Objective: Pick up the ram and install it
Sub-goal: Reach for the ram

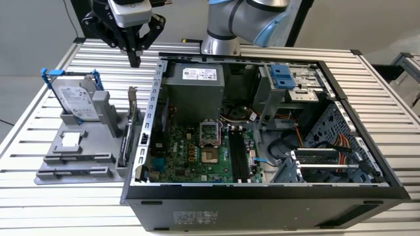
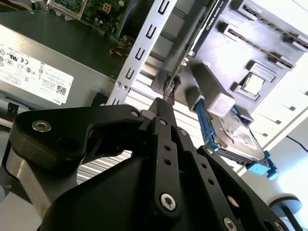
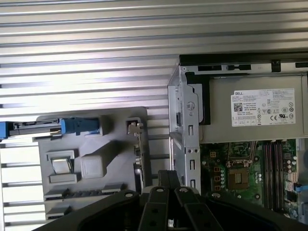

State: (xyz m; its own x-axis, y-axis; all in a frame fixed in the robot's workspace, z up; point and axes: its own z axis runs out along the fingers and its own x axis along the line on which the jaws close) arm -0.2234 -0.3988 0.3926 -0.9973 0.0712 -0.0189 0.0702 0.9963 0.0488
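The pincer [image 1: 135,60] hangs over the counter [image 1: 66,61], fingers pressed together on nothing. The ram [image 1: 77,158], seemingly the dark strip standing edge-up in the grey holder [image 1: 98,178], is well apart. It is likely light, stiff and fragile, best pinched by its faces mid-length.

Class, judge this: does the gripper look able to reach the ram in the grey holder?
Probably yes: the ram lies uncovered in the holder; the gripper hangs nearby, nothing between.

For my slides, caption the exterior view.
End effector hovers over the slatted table, between the gray parts holder and the open computer case.
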